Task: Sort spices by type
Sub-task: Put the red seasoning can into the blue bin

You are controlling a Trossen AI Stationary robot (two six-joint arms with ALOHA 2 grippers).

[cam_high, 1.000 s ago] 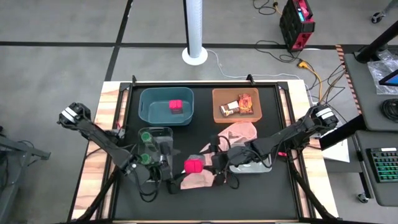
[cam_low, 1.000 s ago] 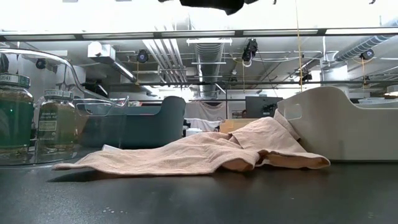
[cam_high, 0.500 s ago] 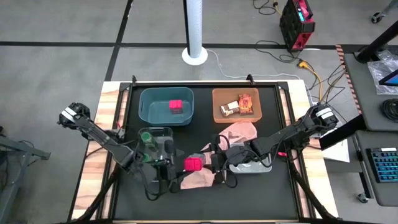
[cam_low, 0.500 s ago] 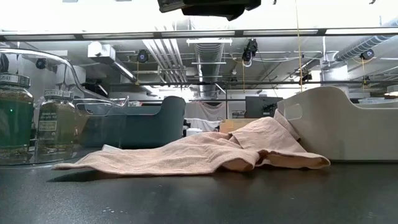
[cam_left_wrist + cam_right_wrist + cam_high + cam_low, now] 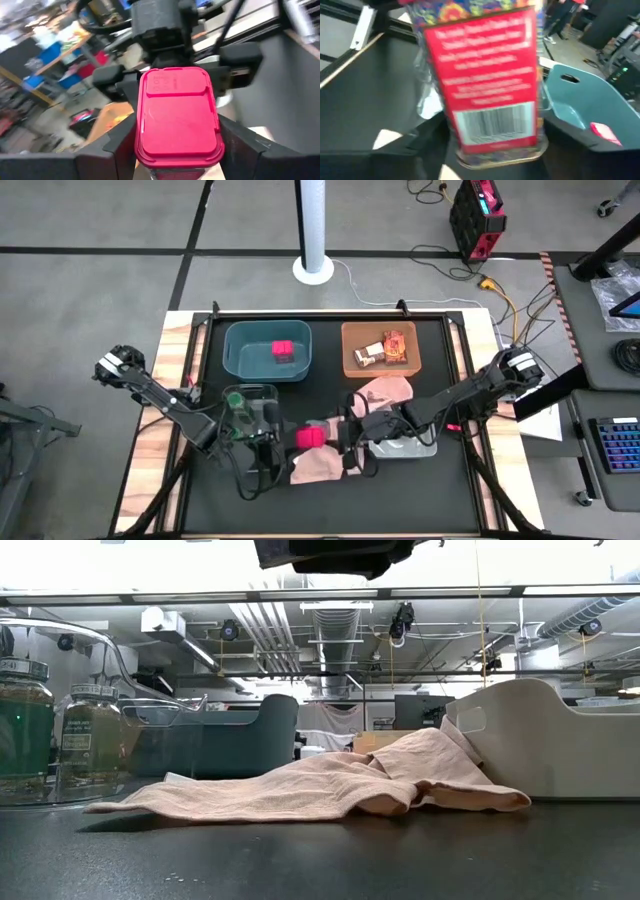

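A bright pink square spice box (image 5: 309, 437) hangs in the air above the pink cloth (image 5: 318, 467), between my two grippers. My left gripper (image 5: 291, 437) comes at the box from the table's left and is shut on it (image 5: 177, 115). My right gripper (image 5: 334, 435) comes from the right. It stands open, with a finger on either side of the box's red label (image 5: 487, 75). Another pink box (image 5: 283, 350) lies in the teal bin (image 5: 236, 340). Packets (image 5: 386, 348) lie in the orange bin (image 5: 350, 365). Green-lidded jars (image 5: 235, 398) stand in the clear bin (image 5: 262, 392). My left gripper pinches the pink box by two opposite sides (image 5: 141, 150), just below its pink lid (image 5: 176, 95). The fingers (image 5: 119, 147) reach in nearly level from the table's left. The box is lifted clear above the cloth, with its lid uppermost in the high view.
The pink cloth (image 5: 320, 790) lies crumpled across the middle of the table and partly over the grey bin (image 5: 560, 740) under my right arm. Two jars (image 5: 90, 730) stand in the clear bin at the near left. The table's near strip (image 5: 330, 510) is bare black.
My left gripper has stayed at the pink box. The box has shifted slightly toward the far edge and stays clear of the cloth. My right arm has kept its place.
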